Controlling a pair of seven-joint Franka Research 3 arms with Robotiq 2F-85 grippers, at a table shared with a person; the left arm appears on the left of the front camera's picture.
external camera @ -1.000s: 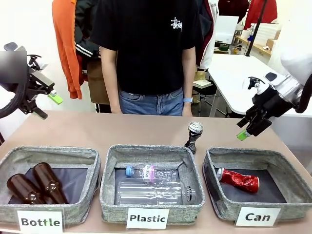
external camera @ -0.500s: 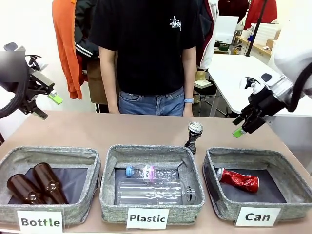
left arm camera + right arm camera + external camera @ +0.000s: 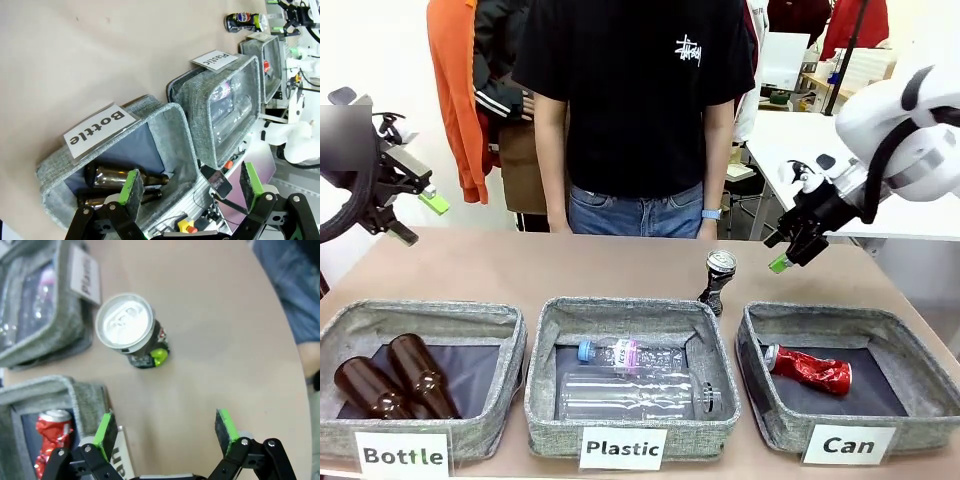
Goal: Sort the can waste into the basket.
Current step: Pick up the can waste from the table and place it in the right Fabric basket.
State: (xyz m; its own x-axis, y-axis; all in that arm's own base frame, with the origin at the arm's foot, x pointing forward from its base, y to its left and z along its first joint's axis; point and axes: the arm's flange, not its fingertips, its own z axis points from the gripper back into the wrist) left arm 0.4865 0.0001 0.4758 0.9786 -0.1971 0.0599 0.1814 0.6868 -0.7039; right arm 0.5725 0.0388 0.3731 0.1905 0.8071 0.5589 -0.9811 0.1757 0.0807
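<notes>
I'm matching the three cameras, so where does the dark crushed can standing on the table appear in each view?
Front view: dark crushed can, centre-right, behind the baskets.
Left wrist view: top right, lying sideways in the picture.
Right wrist view: upper left, seen from above.
Shared landmark: the white "Plastic" label.

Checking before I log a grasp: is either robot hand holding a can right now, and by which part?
Nothing is held. The right hand is open above the table near the standing black can; the left hand is open too. The red can lies in the Can basket.

the tan table [image 3: 500, 270] bears three grey bins [image 3: 630, 365] and an upright dark crushed can [image 3: 717, 280].
</notes>
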